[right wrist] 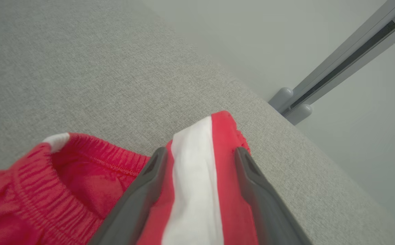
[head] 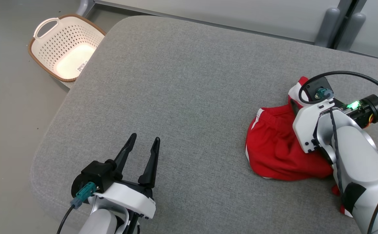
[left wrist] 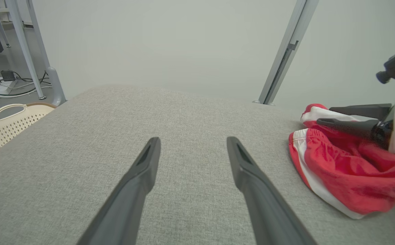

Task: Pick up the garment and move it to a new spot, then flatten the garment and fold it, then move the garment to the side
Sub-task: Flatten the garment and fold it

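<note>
Head view: left gripper is hovering over the bare grey cushion, fingers standing apart, holding nothing. The red-and-white garment is lying crumpled at the cushion's right side. The right arm is covering part of it and masking that arm's own fingertips. A basket is sitting on the floor, partly cut by the cushion edge.

Left wrist view: the garment is running out of frame at right.

Right wrist view: right gripper is straddling a striped fold, fingers spread. Whether they are touching the cloth is proving hard to judge.
</note>
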